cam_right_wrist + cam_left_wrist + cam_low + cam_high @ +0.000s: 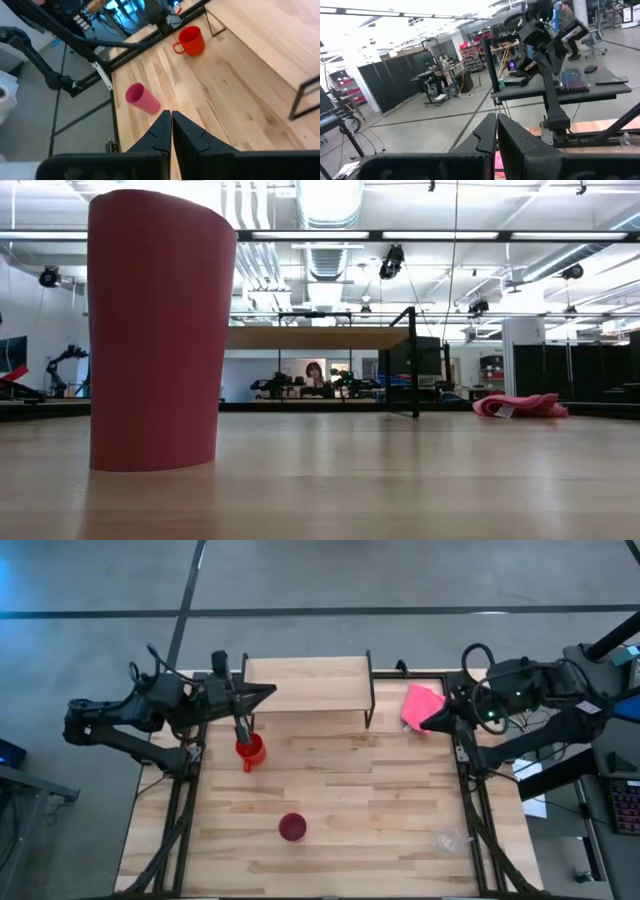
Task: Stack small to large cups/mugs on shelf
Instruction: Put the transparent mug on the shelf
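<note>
The red-orange mug stands upright on the table just in front of the shelf's left end, and it also shows in the right wrist view. The magenta tumbler stands upright near the table's near edge, filling the left of the low view. The clear glass cup sits by the near right corner. The shelf stands at the far edge on black legs, with nothing on top. My left gripper is shut and hovers at the shelf's left end. My right gripper is shut, beside the pink cloth.
A pink cloth lies crumpled to the right of the shelf, and it also shows in the low view. The wooden table is bare between the tumbler and the glass cup. Black frame rails run along both sides.
</note>
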You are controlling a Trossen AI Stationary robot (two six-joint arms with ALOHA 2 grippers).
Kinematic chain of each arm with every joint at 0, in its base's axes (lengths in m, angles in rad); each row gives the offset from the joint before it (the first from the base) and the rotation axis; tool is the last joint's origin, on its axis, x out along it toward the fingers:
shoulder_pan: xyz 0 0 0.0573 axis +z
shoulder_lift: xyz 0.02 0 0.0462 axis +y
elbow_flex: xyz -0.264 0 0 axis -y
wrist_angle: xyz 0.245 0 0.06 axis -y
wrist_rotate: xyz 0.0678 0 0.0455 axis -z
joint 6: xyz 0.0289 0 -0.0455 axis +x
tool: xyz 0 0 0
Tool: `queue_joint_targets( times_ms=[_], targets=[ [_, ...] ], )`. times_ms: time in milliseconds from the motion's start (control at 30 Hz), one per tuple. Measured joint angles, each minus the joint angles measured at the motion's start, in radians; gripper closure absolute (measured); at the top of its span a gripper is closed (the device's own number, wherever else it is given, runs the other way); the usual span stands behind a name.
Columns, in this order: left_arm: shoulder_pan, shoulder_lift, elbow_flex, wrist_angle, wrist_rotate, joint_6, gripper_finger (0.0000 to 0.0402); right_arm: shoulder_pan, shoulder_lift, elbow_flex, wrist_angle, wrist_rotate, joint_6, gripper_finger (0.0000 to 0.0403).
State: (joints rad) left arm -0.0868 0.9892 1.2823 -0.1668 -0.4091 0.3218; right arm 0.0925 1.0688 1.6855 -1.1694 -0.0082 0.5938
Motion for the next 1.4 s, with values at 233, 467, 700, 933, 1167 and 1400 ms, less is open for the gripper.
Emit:
queue_joint_targets(
  times_ms=[233, 467, 700, 933, 1167, 1400],
  targets=[
    [0.0, -0.002, 0.0, 0.002, 0.0, 0.0, 0.04, -0.001, 0.103, 0.095, 0.036, 0.034, -0.015, 0.0394],
    [0.0, -0.018, 0.001, 0.065, 0.003, -0.001, 0.04, -0.001, 0.203, 0.158, -0.151, 0.058, -0.014, 0.0394],
    [0.0, -0.033, 0.001, 0.062, 0.003, -0.001, 0.04, -0.001, 0.301, 0.167, -0.388, 0.062, 0.001, 0.0394],
    [0.0, -0.042, 0.001, 0.061, 0.003, 0.0, 0.04, -0.001, 0.359, 0.108, -0.379, 0.032, 0.018, 0.0394],
    [0.0, -0.055, 0.001, 0.057, 0.004, 0.0, 0.04, -0.039, 0.454, 0.088, -0.401, 0.026, 0.003, 0.0394],
    [0.0, -0.082, -0.006, 0.053, 0.004, 0.0, 0.04, -0.067, 0.521, 0.061, -0.402, -0.018, -0.058, 0.0377]
  ],
)
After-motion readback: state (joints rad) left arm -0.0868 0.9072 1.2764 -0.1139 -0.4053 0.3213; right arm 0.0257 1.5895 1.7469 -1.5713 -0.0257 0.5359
